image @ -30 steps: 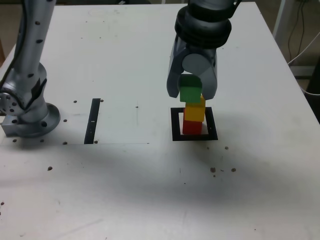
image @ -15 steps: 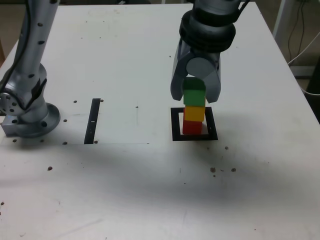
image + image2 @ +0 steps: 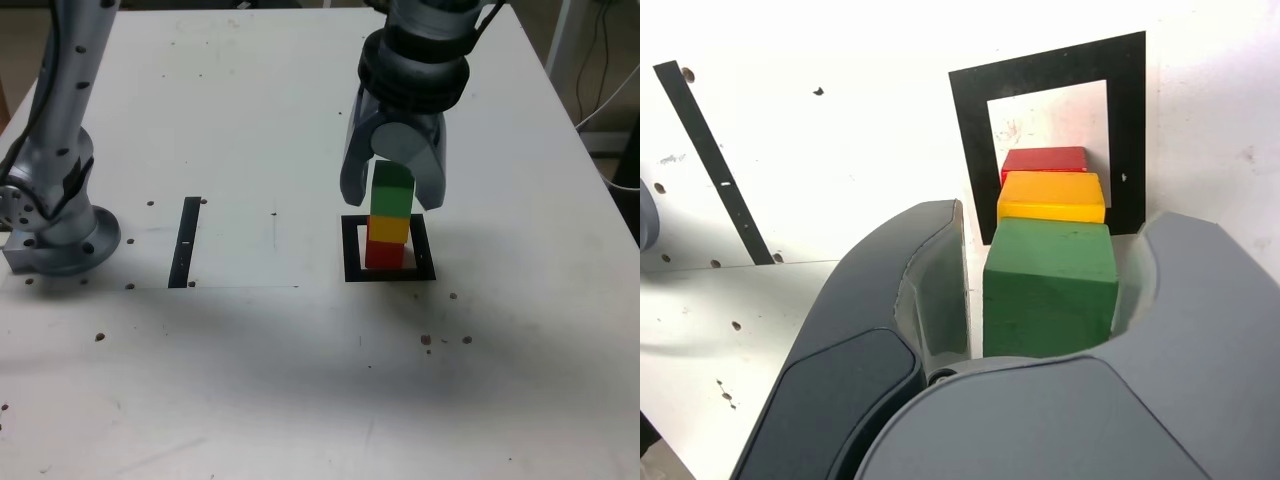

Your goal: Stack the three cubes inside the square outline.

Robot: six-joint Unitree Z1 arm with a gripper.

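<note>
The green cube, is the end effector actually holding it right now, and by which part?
Nothing is held: the end effector is open, and a gap shows beside the green cube.

No readable text, label, brand, number or sign shows in either view; the cubes, the square outline, the table and the arm's housings all bear no legible lettering.
</note>
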